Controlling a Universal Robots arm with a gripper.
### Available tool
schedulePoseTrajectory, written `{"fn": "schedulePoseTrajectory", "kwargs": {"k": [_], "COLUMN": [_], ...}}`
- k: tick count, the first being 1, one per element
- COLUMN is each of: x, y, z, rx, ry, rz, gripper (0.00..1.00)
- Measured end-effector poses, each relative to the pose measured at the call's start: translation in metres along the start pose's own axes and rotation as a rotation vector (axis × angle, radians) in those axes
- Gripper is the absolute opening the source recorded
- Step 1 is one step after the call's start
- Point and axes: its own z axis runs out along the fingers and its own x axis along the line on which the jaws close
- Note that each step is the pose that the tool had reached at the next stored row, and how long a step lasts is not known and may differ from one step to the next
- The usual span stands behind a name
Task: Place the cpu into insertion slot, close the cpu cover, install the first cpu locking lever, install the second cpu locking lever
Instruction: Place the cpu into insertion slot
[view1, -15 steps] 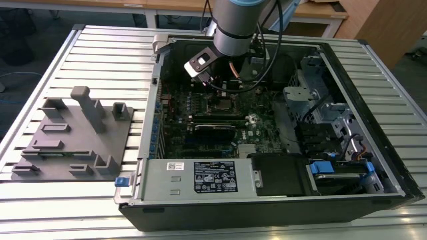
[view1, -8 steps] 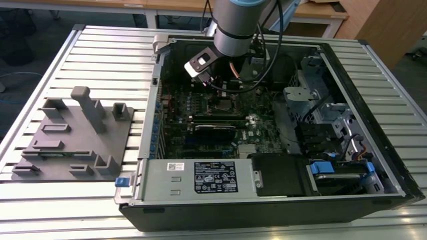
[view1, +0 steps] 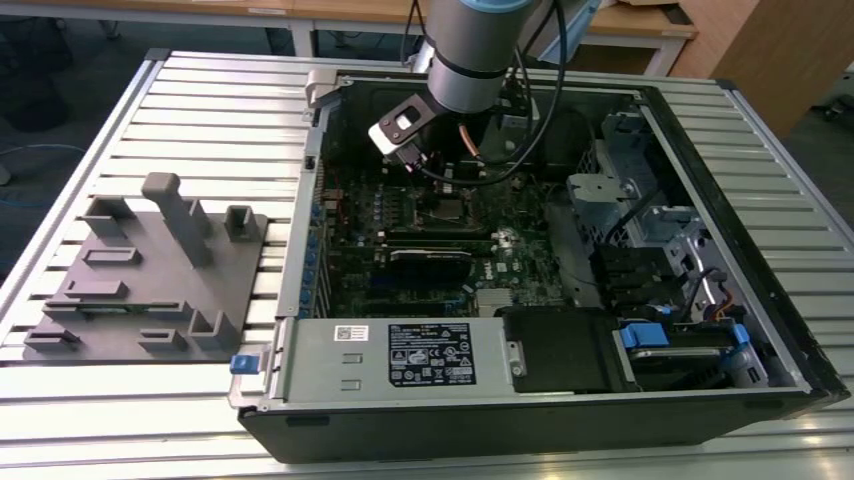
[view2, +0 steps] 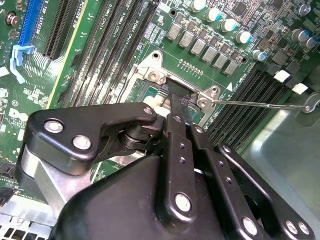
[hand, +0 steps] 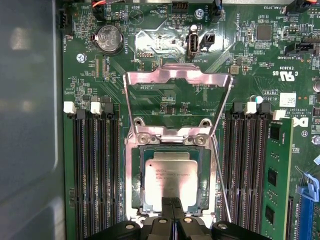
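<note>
Cpu (hand: 171, 181): flat in the insertion slot (hand: 137, 170), dull metal top up, edges square with the dark rim. Seated there, by the look of it. On two opposite sides of the slot, banks of long black memory slots (hand: 95, 170) on the green board.

Cpu cover (hand: 177, 77): open, swung back off its hinge bar, silvery frame lying away from the slot over the board, with bare circuitry showing through the window. Not yet closed. Along one side of the slot, between it and a bank of memory slots, a thin wire locking lever (hand: 221, 182), unlatched.

Pincer (hand: 172, 201): fingertips drawn together with no more than a seam between them, nothing visibly caught there. Tips down at the cpu's edge, on the side opposite the cover's hinge. Touching the chip or poised just above it: cannot tell. In the second wrist view, the same narrow black tip (view2: 181, 97) down at the socket's metal edging.

From the pincer outward, one line: cpu just ahead of the tips, hinge bar past the cpu, open cover beyond that. Hinge axis across this line, lever's long axis roughly along it.

Farther out: open computer case (view1: 534, 430) on the slatted desk (view1: 200, 80), arm (view1: 474, 50) reaching down into the end opposite the power supply (view1: 400, 352). Grey fixture block (view1: 147, 290) near the desk edge at the exterior view's left, apart from the case.
</note>
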Motion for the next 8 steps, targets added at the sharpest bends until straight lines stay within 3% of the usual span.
{"fn": "schedulePoseTrajectory", "kwargs": {"k": [8], "x": [0.0000], "y": [0.0000], "z": [0.0000], "rx": [0.0041], "ry": [-0.0001], "rz": [0.000], "gripper": [0.10]}}
